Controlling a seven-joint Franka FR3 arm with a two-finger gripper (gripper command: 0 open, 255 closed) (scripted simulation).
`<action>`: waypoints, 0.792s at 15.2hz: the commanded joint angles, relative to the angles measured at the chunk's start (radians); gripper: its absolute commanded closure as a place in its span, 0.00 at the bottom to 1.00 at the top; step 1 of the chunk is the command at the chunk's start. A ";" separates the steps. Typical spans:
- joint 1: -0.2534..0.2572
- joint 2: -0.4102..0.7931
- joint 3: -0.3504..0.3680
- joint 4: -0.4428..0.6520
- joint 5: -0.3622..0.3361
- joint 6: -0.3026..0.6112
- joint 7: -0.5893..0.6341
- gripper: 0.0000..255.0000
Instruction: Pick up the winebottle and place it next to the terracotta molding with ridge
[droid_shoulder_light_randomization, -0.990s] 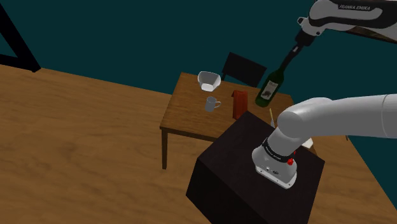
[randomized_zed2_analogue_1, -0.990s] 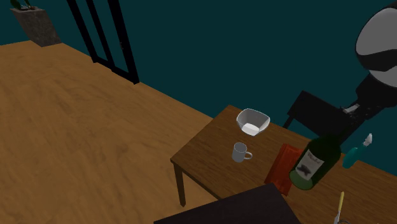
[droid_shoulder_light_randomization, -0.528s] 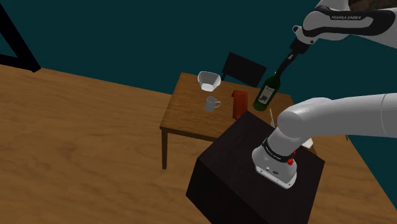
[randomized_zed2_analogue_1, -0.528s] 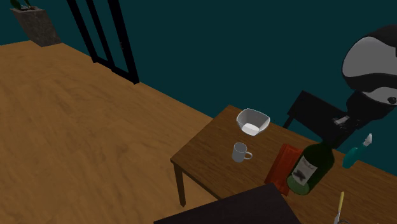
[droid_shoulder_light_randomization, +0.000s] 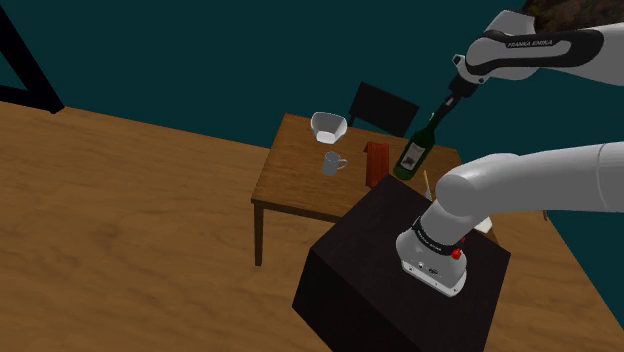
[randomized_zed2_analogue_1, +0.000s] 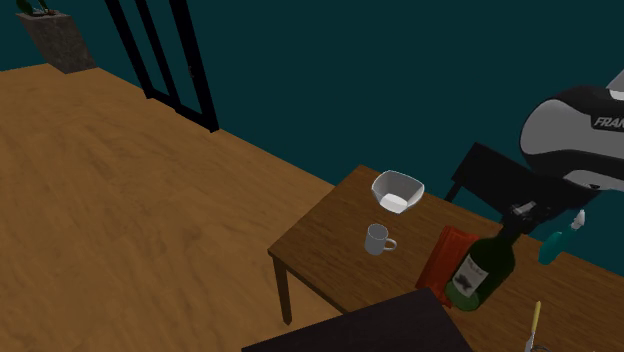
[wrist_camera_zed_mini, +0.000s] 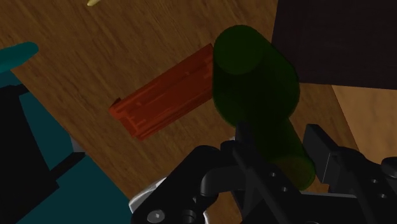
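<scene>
Toward table's (droid_shoulder_light_randomization: 290, 170) edge by stand (droid_shoulder_light_randomization: 400, 290), pincer (droid_shoulder_light_randomization: 438, 108) grips winebottle (droid_shoulder_light_randomization: 412, 155) beside molding (droid_shoulder_light_randomization: 376, 163).

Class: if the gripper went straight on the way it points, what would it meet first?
The gripper clasps the green wine bottle, which leads. Its base would probably meet the wooden table first, beside the terracotta molding; depth is unclear, so it might clip the molding.

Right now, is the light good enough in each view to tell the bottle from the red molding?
Shoulder view: dim, but the wine bottle with its pale label stands out beside the red molding. Second exterior view: darker, yet the label marks the bottle against the molding. Wrist view: bottle a dark green mass, molding's ridges clear; no glare.
</scene>
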 joint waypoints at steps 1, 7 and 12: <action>0.001 0.012 -0.011 -0.020 -0.007 0.032 0.002 1.00; 0.004 0.058 -0.053 -0.071 -0.028 0.130 0.000 1.00; 0.012 0.109 -0.092 -0.107 -0.043 0.218 -0.004 1.00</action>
